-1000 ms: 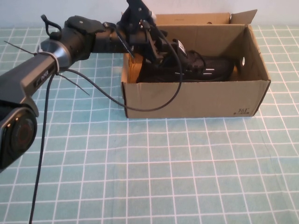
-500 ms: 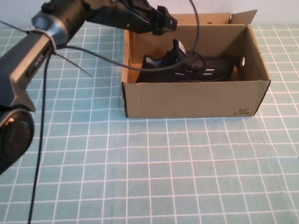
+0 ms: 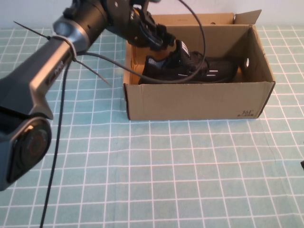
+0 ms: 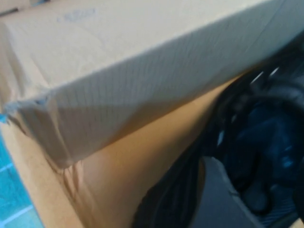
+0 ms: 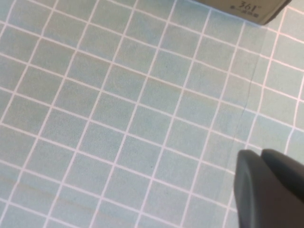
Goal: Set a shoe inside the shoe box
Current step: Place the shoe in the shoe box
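Since earlier, left gripper (image 3: 164, 40) turned near shoe (image 3: 190, 69).

The counter (image 3: 180, 171) wears a pale green cloth ruled with a white grid of squares, and it fills the high view from edge to edge. Standing directly on it, toward the far side, is the shoe box (image 3: 199, 102), brown cardboard, flaps up, its long front wall facing the camera with small black print at the lower right corner. A wide stretch of gridded cloth spreads on the near side of the box. Over in the right wrist view, the same grid runs on a slant, with the box's printed corner (image 5: 244, 8) resting on the cloth, well apart from the dark fingers (image 5: 268, 187) there.
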Tool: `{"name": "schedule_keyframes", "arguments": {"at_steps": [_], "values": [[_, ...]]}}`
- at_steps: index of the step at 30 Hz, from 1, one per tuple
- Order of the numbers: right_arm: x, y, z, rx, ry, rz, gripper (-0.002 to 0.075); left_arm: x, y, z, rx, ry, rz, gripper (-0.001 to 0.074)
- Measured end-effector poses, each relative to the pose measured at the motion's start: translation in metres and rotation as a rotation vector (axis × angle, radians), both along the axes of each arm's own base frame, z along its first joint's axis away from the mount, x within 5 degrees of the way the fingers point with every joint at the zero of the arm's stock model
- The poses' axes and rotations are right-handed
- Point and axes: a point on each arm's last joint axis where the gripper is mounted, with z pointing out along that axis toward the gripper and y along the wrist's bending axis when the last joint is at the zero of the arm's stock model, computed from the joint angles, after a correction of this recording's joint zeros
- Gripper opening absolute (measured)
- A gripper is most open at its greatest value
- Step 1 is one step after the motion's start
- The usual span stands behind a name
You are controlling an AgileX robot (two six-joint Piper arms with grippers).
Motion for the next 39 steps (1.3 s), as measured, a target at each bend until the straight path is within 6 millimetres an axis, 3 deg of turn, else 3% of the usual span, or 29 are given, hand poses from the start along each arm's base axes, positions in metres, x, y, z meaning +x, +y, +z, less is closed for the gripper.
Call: {"name": "schedule_keyframes", "arguments": {"at_steps": [6, 23, 32, 39], "values": [[0.000, 0.000, 0.000, -0.003, -0.007, 0.009, -0.0008, 0.004, 0.000, -0.020, 0.123, -0.003, 0.029, 0.0304], [0.001, 0.001, 0.001, 0.002, -0.019, 0.016, -0.0008, 0.008, 0.002, -0.028, 0.163, -0.009, 0.065, 0.0302], [0.001, 0.001, 0.001, 0.000, -0.020, 0.018, -0.0008, 0.008, 0.000, -0.035, 0.182, 0.007, 0.058, 0.0185], [0.001, 0.001, 0.001, -0.009, -0.024, 0.028, -0.0008, 0.006, 0.000, -0.031, 0.195, 0.016, 0.047, 0.0173]]}}
